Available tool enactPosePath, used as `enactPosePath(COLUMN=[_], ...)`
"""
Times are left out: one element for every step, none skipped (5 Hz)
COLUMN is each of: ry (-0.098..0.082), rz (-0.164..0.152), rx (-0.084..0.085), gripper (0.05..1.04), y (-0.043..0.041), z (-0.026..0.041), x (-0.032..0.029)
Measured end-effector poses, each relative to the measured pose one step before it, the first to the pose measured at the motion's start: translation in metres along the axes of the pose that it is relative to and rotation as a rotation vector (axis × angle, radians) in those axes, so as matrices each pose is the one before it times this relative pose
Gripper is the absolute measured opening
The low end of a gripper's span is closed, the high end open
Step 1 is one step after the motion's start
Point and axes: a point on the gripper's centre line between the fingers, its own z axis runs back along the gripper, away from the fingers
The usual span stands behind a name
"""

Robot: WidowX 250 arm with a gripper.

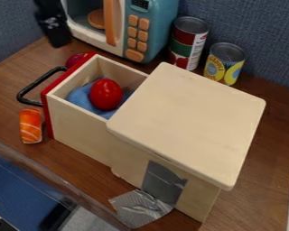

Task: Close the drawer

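At the upper left is my black gripper point(53, 27), behind the drawer and left of the toy microwave, touching neither. The wooden drawer point(81, 133) stands pulled out to the left from its pale wooden cabinet point(186, 119). It has a red front point(48, 115) and a black handle point(27, 88) that sticks out to the left. Inside the drawer a red egg-shaped object point(105, 94) lies on a blue cloth point(81, 97).
A teal toy microwave point(153, 27) and two cans point(188, 43) point(224, 63) stand along the back. An orange sushi toy point(31, 126) lies below the handle, and a reddish-purple object point(74, 60) lies behind the drawer front. Silver tape point(139, 210) hangs at the cabinet's base.
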Motion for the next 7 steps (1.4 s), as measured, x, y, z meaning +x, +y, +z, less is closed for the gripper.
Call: enactPosePath(ry=[0.0081,0.0313,0.0204,0.003,0.0121,0.0083,0.0189], rz=[-0.105,-0.1121,-0.0805,-0.0489,-0.0663,-0.0898,-0.1048], rx=[-0.0027,0.0217,0.009,0.0305,0.0041,-0.0418,-0.0509], gripper=[0.999,0.999,0.999,0.999,1.0,1.0,0.999], y=[0.01111,0.01641,0.0171,0.0105,0.00388,-0.00443,-0.00548], z=[0.00289,0.00547,-0.00676,-0.01406,-0.0142,-0.01396,-0.01041], x=[-0.01433,-0.02299,-0.02112,-0.01401,-0.00752,-0.00647,-0.0045])
